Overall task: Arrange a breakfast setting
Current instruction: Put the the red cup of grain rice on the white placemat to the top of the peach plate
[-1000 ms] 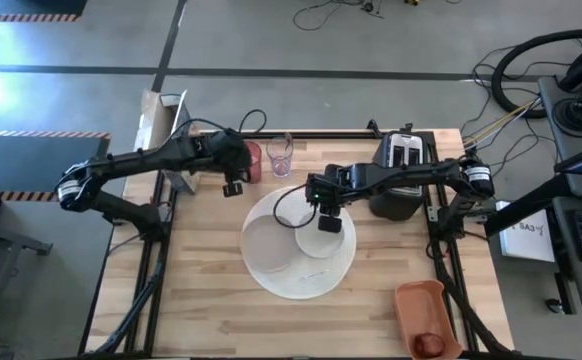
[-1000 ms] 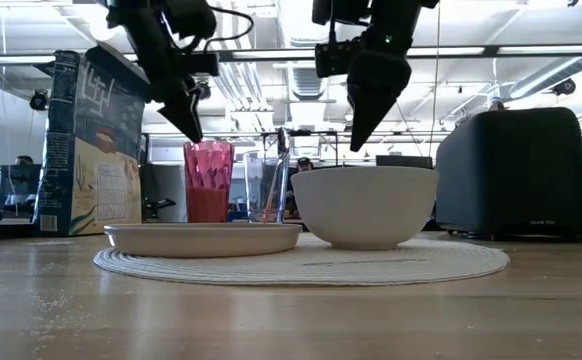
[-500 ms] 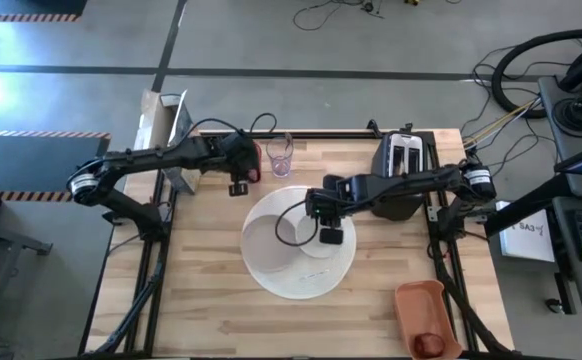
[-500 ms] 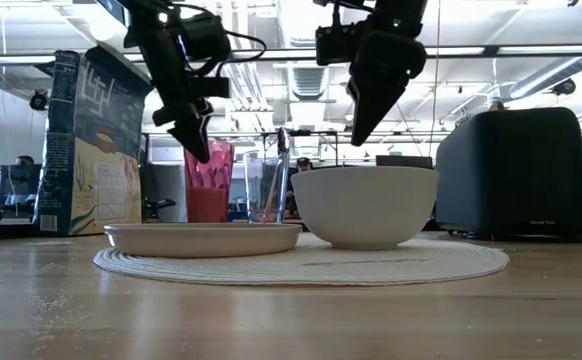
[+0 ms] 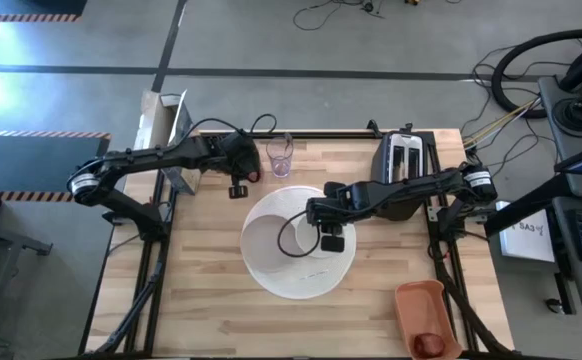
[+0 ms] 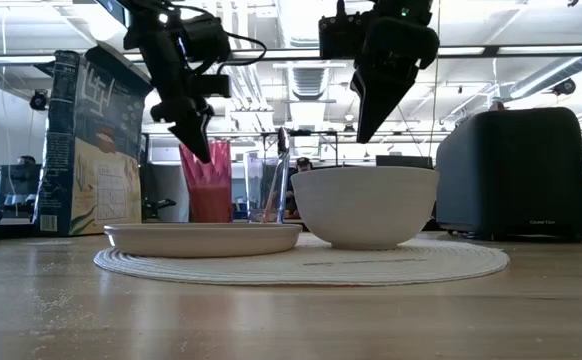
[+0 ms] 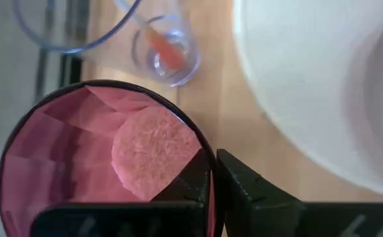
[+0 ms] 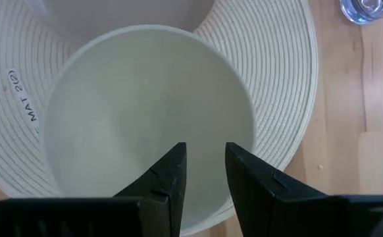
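A large white round ribbed mat (image 5: 296,280) carries a smaller pale plate (image 6: 201,238) and a small white bowl (image 6: 364,205). Behind them stand the pink tumbler (image 7: 79,158) and a clear glass (image 7: 165,49) with the orange-handled spoon in it. My left gripper (image 7: 212,181) is shut on the tumbler's rim. My right gripper (image 8: 203,161) hangs above the bowl (image 8: 145,112) with a narrow gap between its fingers and nothing in it. The dark-red fruit (image 5: 429,343) lies in the orange-red tray (image 5: 416,300) at the near right corner. My left gripper pinches the tumbler's rim (image 7: 210,155) on the side facing the mat. One finger (image 7: 191,187) is inside the tumbler and the other (image 7: 251,194) outside. The fingers come slanting down from above. The tumbler leans slightly to the left in the low view; the plate hides its foot.
A black toaster (image 5: 401,165) stands at the far right, close behind my right arm. A cereal box (image 6: 91,140) stands at the far left edge. The near half of the wooden table (image 5: 201,300) shows bare wood left of the tray.
My left gripper has sunk from above the pink tumbler down onto its rim and taken hold of it. My right gripper has moved toward the table's near edge above the bowl, keeping its height.
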Available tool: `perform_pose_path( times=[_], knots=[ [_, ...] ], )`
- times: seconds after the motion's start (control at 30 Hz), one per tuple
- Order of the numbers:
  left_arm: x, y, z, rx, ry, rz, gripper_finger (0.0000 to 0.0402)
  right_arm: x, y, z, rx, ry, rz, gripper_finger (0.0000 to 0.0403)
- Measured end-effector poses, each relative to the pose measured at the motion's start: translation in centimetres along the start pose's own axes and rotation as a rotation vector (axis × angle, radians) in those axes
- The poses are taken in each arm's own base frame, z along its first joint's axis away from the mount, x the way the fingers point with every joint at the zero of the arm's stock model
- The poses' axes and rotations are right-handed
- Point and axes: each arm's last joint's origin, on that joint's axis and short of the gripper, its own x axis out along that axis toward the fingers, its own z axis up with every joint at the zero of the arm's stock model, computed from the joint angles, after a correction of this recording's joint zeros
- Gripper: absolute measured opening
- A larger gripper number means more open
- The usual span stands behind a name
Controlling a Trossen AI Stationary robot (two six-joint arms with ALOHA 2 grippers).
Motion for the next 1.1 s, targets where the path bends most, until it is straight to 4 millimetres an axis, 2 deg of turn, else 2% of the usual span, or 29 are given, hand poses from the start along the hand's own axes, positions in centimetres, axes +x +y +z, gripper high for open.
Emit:
perform_pose_path(
  times=[0.3, 0.63, 0.87, 1.1],
  knots=[
    [-2.2, -0.4, 1.8, -0.019, -0.037, -0.068, 0.0001, -0.2, 0.6, -1.0, 0.055, 0.092, -0.009, 0.0095],
    [-4.5, -3.7, 4.3, 0.089, -0.129, -0.162, 0.0, -0.6, 2.7, -1.5, 0.001, 0.098, 0.006, 0.0095],
    [-4.5, -5.5, 4.8, 0.132, -0.169, -0.182, 0.0, -1.0, 4.6, -1.9, -0.056, 0.091, 0.024, 0.0095],
    [-3.4, -6.1, 5.6, 0.148, -0.178, -0.185, 0.0, -1.3, 6.0, -2.3, -0.057, 0.087, 0.035, 0.0095]
  ],
)
